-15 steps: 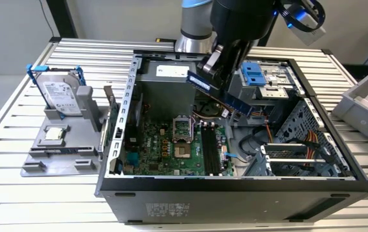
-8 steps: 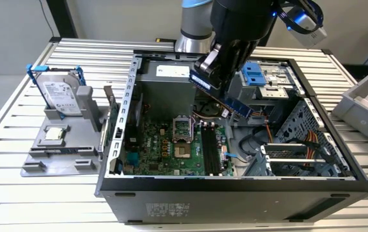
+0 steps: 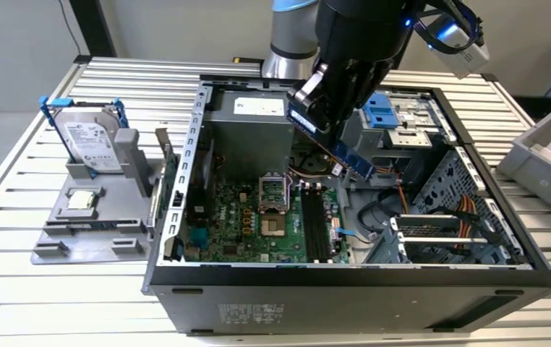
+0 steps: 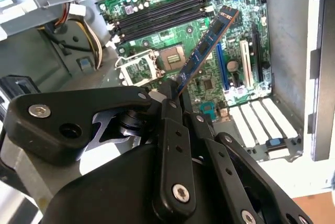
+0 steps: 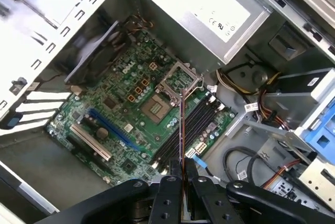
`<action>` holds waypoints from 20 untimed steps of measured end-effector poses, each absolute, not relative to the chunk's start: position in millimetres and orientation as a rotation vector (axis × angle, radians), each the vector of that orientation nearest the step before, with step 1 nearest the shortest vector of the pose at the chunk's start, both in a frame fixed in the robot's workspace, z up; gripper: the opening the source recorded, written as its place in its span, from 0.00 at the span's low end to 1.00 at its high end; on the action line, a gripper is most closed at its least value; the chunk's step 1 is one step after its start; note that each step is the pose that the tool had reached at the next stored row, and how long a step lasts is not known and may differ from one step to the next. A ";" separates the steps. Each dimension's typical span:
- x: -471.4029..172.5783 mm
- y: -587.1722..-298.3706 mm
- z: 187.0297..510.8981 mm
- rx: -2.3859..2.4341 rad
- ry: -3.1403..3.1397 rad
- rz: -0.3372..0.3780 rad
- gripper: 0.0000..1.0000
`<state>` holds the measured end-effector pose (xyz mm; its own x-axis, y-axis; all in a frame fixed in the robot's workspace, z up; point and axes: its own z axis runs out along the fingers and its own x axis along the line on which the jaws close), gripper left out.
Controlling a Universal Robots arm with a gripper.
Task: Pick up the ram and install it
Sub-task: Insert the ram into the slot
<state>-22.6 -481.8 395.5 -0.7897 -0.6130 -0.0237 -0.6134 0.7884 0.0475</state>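
as it hangs above the motherboard (image 4: 196,22), the hand (image 4: 171,92) is clamped on the tilted ram (image 4: 207,43).

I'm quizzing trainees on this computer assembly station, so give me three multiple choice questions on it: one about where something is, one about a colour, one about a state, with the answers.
1. Where is the ram?
A. In the air above the open computer case
B. Lying flat outside the case
C. Pushed fully down into a slot

2. What colour is the frame around the hard drive?
A. Red
B. Blue
C. Yellow

3. How is the pincer?
A. Open and empty
B. Shut on nothing
C. Shut on the ram

Answers:
1. A, since the exterior view shows the stick tilted and raised over the case's inside.
2. B, since blue edging runs round the silver drive at the exterior view's left.
3. C, since both wrist views show the stick clamped between the black fingers.
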 end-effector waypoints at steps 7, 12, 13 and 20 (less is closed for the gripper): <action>-22.6 -481.8 395.5 -0.884 3.004 0.082 0.00; -22.7 -481.8 395.4 -0.817 3.021 0.082 0.00; -22.7 -481.8 395.4 -0.807 3.024 0.082 0.00; -22.7 -481.8 395.4 -0.734 3.041 0.081 0.00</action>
